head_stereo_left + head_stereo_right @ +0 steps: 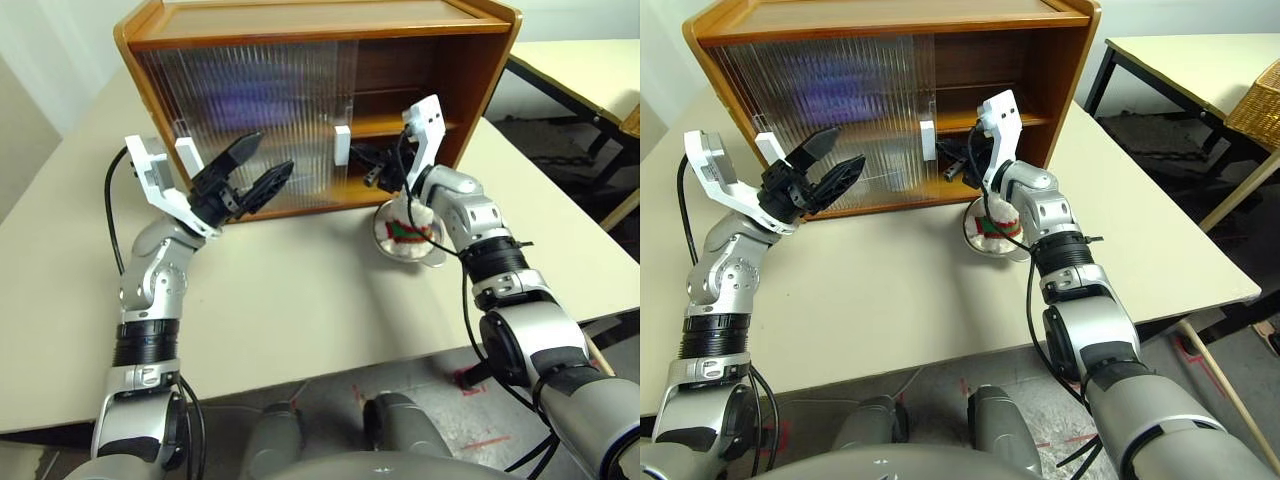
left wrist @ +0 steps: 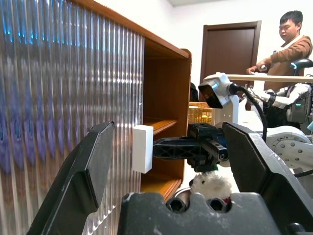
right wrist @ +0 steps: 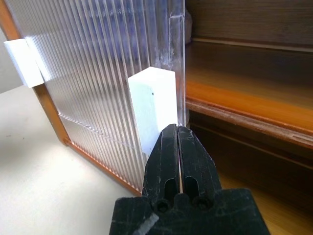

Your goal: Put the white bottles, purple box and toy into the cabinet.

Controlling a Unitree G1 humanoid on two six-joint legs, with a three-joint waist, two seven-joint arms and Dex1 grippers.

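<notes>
right hand (image 1: 372, 172) – fingers together – is nudging the cabinet (image 1: 440, 80) door handle (image 1: 342, 145); left hand (image 1: 256, 172) is gaping empty; toy (image 1: 405, 225) is waiting outside.

A pale cream tabletop (image 1: 300, 300) fills the foreground, with a second, dark-legged table (image 1: 1200, 60) behind it carrying a wicker basket (image 1: 1258, 105). Grey floor (image 1: 1240, 370) shows below; a dark brown door (image 2: 230, 49) stands in a white wall (image 2: 146, 14), a person (image 2: 288, 44) nearby.

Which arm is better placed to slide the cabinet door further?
Right. The right gripper is shut, its tips at the door's white handle; the left gripper hangs open before the ribbed door.
</notes>
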